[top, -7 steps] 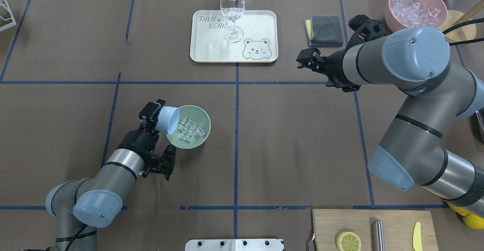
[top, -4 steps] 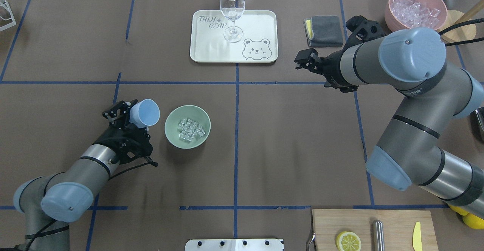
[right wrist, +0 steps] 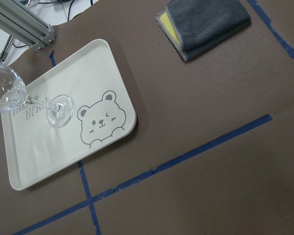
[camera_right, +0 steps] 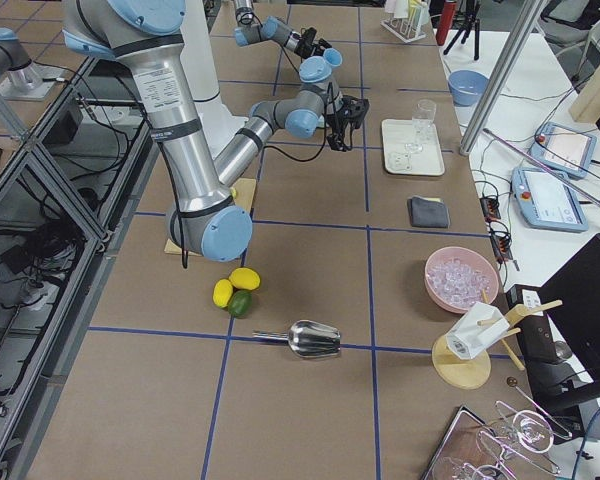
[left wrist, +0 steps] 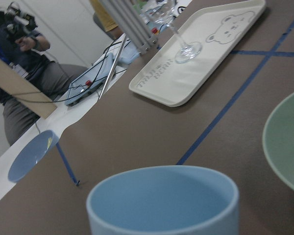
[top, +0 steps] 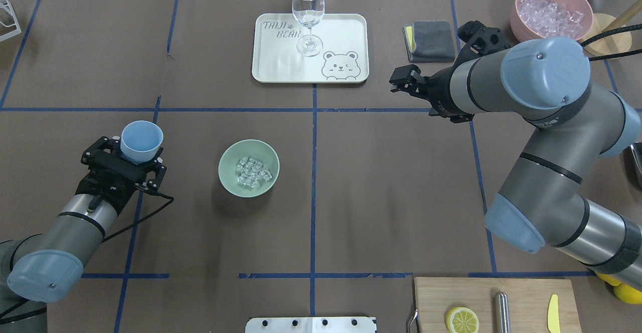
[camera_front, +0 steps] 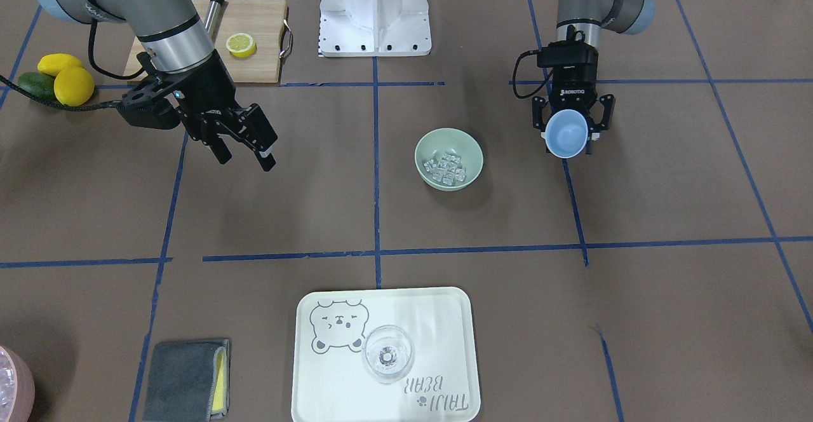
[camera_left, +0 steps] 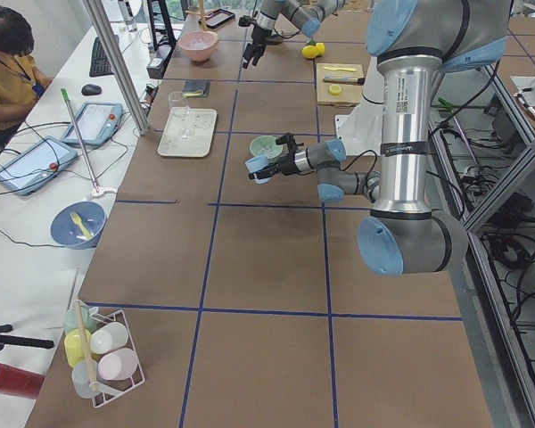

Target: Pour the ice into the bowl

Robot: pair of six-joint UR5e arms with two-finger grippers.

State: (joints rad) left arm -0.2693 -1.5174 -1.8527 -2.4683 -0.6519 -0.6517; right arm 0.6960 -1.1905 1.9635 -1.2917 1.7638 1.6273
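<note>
The pale sage-green bowl (top: 249, 168) stands on the brown table left of centre, with a handful of clear ice cubes (top: 252, 171) in it. It also shows in the front view (camera_front: 448, 158) with the ice (camera_front: 449, 166). My left gripper (top: 136, 153) is shut on a light blue cup (top: 142, 140), held upright to the left of the bowl and apart from it. The cup (left wrist: 162, 200) looks empty in the left wrist view, with the bowl's rim (left wrist: 284, 142) at the right. My right gripper (camera_front: 246, 158) is open and empty above the table, far from the bowl.
A cream tray (top: 346, 37) with a wine glass (top: 308, 12) lies at the back centre. A grey cloth (top: 429, 40) and a pink container (top: 519, 27) of ice are at the back right. A cutting board (top: 521, 298) with a lemon half is at the front right.
My left gripper drew the blue cup back from over the bowl, moved left and turned it from tipped to upright. The ice stays in the bowl. The right arm stayed still.
</note>
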